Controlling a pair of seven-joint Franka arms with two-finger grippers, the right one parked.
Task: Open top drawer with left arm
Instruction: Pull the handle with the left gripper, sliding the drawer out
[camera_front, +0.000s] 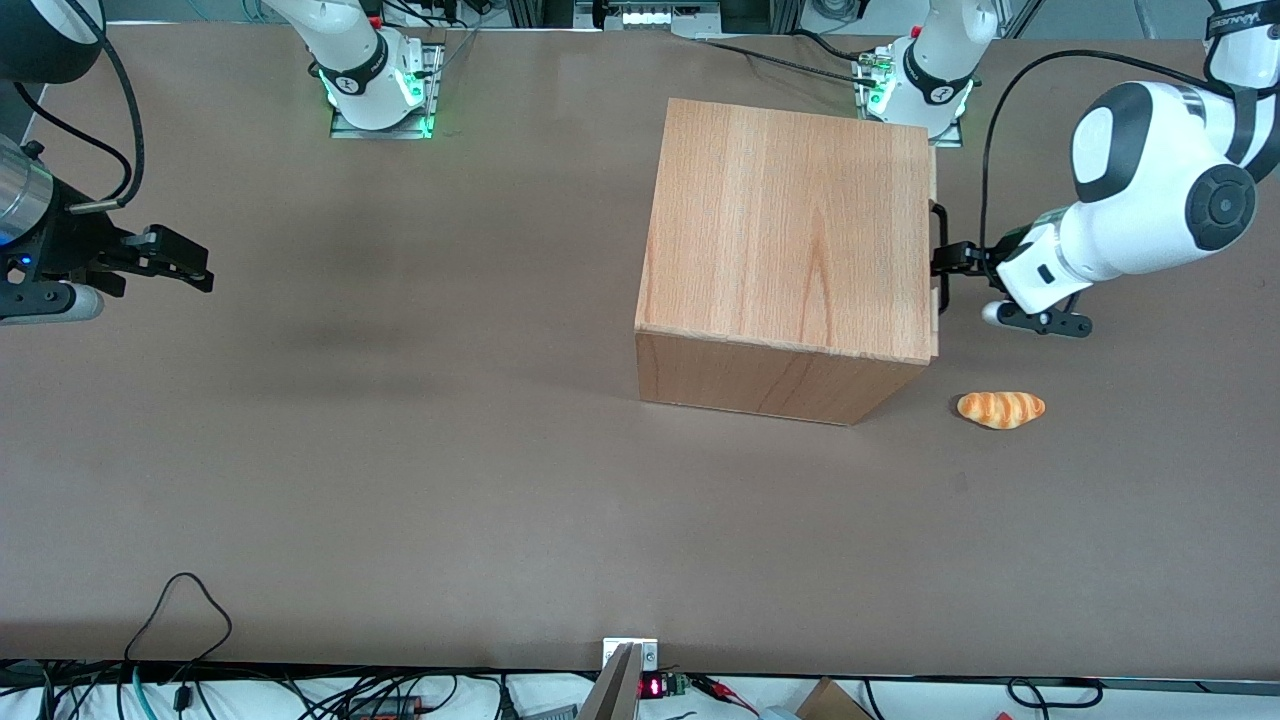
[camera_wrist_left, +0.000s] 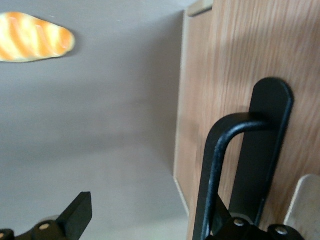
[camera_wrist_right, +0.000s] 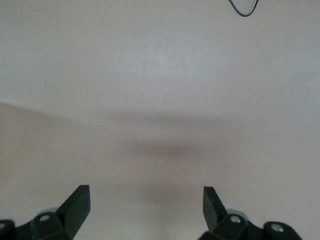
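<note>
Against the wooden cabinet's (camera_front: 790, 225) drawer face, the left arm's (camera_front: 1130, 220) gripper (camera_front: 948, 260) was spread wide, one finger inside the top drawer's (camera_wrist_left: 240, 90) black handle (camera_wrist_left: 225, 150); a croissant (camera_front: 1001, 409) lay nearby.

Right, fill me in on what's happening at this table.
The left arm has brought its gripper up to the wooden cabinet, at the black handle on the top drawer. The fingers are spread, one finger out over the bare table and the other by the handle. The drawer looks closed, not yet pulled. A bread roll lies on the table beside the cabinet, nearer the front camera than the gripper.
</note>
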